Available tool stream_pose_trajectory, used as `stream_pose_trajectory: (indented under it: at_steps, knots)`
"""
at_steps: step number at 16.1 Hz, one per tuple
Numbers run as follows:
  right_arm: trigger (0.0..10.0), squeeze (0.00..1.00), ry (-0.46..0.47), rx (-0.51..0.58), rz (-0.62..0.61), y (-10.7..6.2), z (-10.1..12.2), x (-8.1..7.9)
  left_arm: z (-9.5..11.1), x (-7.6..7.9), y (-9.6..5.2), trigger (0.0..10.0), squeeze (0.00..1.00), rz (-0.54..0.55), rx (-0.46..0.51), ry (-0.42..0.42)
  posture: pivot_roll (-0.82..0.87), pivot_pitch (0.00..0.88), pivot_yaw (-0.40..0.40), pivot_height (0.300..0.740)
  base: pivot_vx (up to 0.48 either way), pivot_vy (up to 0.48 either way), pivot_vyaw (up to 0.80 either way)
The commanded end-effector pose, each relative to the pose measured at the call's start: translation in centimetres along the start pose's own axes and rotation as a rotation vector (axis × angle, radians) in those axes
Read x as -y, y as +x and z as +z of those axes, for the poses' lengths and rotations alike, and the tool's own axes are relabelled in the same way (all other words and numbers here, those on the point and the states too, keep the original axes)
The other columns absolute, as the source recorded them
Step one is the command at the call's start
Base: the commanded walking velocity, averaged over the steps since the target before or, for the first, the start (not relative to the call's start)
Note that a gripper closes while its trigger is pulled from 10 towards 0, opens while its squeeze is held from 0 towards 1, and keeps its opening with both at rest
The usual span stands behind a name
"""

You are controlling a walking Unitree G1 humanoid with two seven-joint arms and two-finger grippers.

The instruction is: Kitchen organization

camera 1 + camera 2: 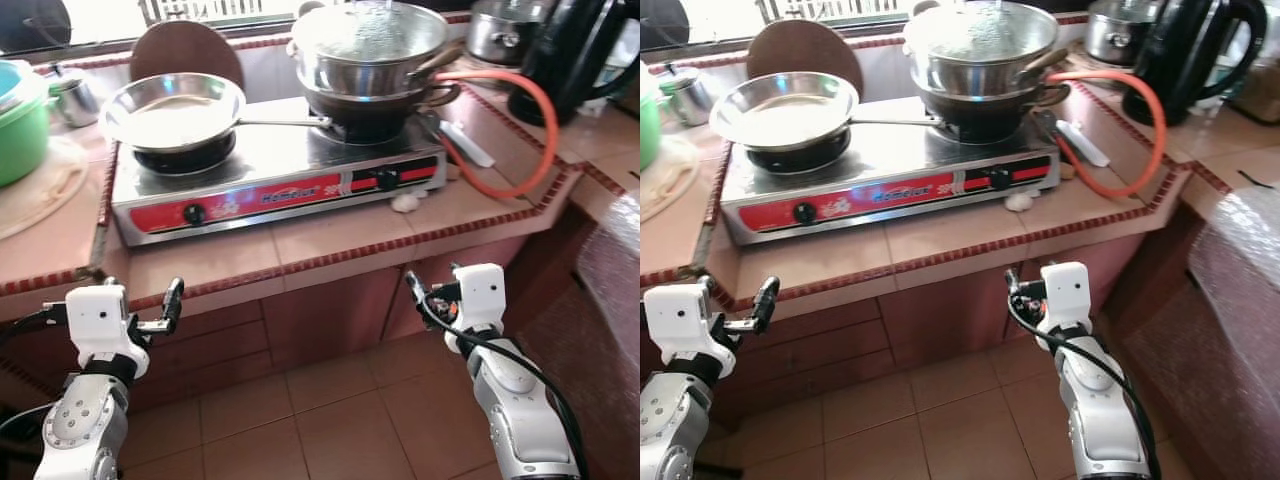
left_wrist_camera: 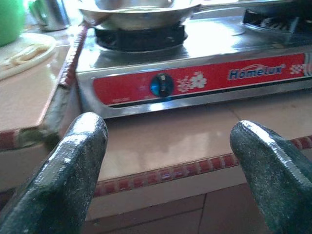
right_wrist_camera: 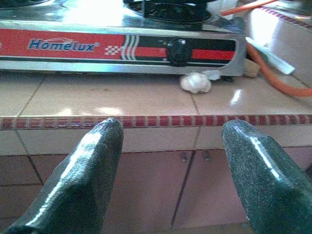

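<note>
Left gripper (image 1: 172, 305) w/ fingers spread apart, below the tiled counter (image 1: 330, 240) edge. Above sits a 2-burner stove (image 1: 275, 180) — steel pan (image 1: 175, 108) on its left burner, stacked pots (image 1: 372, 55) on the right. Right gripper (image 1: 420, 295) — fingers apart too, empty.

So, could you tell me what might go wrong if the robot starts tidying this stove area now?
The pan's long handle points at the stacked pots; bumping it could tip that stack. The orange hose loops across the counter and could snag the right gripper. The garlic near the edge could get knocked off.
</note>
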State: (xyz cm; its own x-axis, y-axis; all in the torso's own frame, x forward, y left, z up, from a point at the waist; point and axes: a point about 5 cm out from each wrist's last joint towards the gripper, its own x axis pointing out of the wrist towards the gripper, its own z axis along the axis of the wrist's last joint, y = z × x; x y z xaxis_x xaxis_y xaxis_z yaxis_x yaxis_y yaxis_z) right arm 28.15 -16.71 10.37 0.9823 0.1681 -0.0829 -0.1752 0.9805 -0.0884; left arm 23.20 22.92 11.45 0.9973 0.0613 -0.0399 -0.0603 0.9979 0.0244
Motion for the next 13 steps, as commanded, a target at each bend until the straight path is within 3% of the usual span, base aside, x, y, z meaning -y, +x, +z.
stream_pose_trajectory:
  at_steps: [1,3,6,10,13]
  knots:
    - [10.0,0.0,0.003,0.008,-0.004,-0.1,0.4,0.0,-0.1,-0.3,0.0,10.0,0.0,0.012,-0.004,0.035,-0.11,0.063,0.044,0.74,0.0,0.0,-0.77]
    - [10.0,0.0,0.003,0.008,-0.001,-0.1,0.5,0.0,0.4,-1.1,0.3,10.0,0.0,0.043,0.022,0.12,-0.11,0.071,0.044,0.74,0.0,0.0,-0.77]
    - [10.0,0.0,0.009,0.018,0.007,-0.2,0.6,-0.2,1.0,-1.7,0.8,10.0,0.0,0.051,0.039,0.113,-0.11,0.075,0.044,0.74,0.0,0.0,-0.77]
    - [10.0,0.0,0.007,0.023,0.014,-0.2,0.8,-0.5,1.5,-1.4,1.2,10.0,0.0,0.033,0.059,0.093,-0.11,0.076,0.05,0.74,0.0,0.0,0.0]
    - [10.0,0.0,0.01,0.016,0.009,-0.1,0.7,-0.5,1.5,-1.4,1.6,10.0,0.0,0.033,0.067,0.085,-0.12,0.077,0.049,0.74,0.0,0.0,-0.8]
